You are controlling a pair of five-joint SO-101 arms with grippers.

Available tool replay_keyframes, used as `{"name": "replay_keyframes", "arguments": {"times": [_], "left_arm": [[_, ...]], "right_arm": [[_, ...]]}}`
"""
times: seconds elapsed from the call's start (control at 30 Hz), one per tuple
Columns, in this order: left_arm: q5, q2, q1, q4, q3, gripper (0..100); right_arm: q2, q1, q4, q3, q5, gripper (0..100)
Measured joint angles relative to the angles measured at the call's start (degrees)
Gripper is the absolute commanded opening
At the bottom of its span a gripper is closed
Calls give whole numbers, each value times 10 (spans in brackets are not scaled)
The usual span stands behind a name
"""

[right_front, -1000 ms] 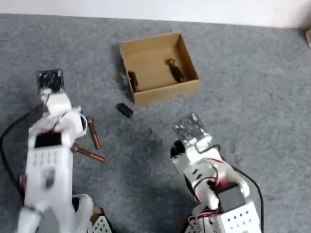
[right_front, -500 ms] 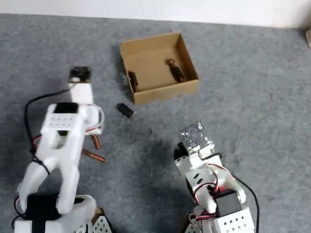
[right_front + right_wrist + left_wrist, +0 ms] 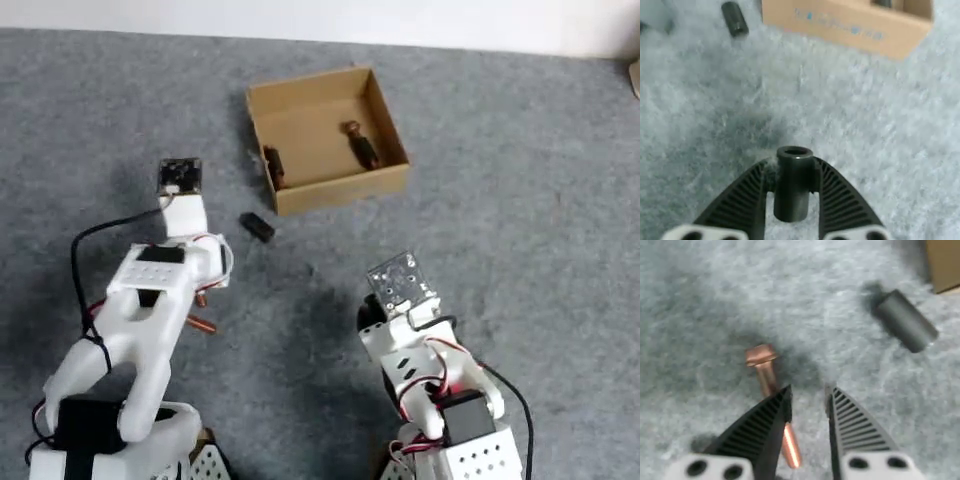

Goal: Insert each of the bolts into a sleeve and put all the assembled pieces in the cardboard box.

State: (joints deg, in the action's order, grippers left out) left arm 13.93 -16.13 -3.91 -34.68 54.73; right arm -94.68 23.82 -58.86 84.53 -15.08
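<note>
High view, cardboard box [image 3: 340, 193]: sits at the upper centre of the frame on the grey table [image 3: 520, 250].
Assembled pieces: two lie inside the box, one [image 3: 273, 168] against its left wall and one [image 3: 361, 145] nearer the middle.
Loose sleeve [image 3: 257, 226]: lies empty on the table just below the box's lower left corner.
Bolts [image 3: 203, 324]: two copper bolts lie bare at centre left, mostly hidden under the left arm [image 3: 150, 300].
Left gripper [image 3: 807, 400]: jaws narrowly parted and empty, hovering over the shank of one bolt [image 3: 765, 372].
Right gripper [image 3: 793, 165]: jaws closed around a second sleeve [image 3: 791, 190], open end up, at lower centre.
Done: two sets appear finished and boxed.
Left: seemingly two sets. Each bolt needs picking up, sliding into a sleeve, then boxing.
</note>
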Motion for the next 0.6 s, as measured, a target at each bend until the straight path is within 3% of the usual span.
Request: {"name": "replay_keyframes", "arguments": {"times": [0.3, 0.6], "left_arm": [[11, 0, -17, -152, -67, 57], [13, 2, -55, -161, -72, 57]], "right_arm": [[-1, 0, 27, 24, -23, 4], [-1, 0, 27, 24, -23, 4]]}}
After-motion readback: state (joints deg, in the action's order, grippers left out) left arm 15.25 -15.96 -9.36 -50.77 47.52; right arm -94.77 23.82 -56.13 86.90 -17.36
